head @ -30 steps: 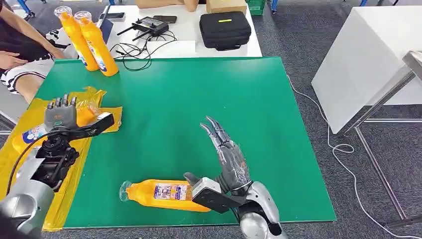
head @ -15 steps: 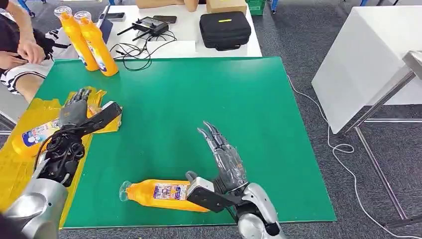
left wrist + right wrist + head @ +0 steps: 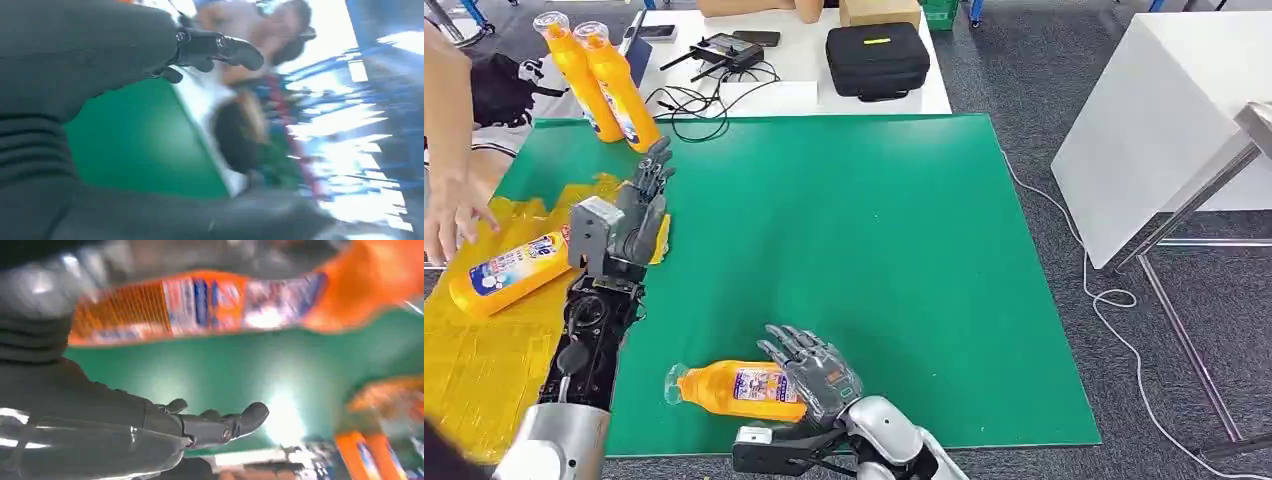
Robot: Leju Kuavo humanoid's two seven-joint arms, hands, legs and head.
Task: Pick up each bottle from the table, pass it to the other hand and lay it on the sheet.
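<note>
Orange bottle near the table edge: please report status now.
Right hand over lying orange bottle, not gripping. Left hand open, raised by yellow sheet. Person's hand near sheet bottle.

A: Where does the head view sit?
B: High, facing forward and down over the green table (image 3: 844,220).
A: The wrist views?
B: Close behind each hand, turned, blurred. All three share that green table (image 3: 135,150) (image 3: 210,375).
</note>
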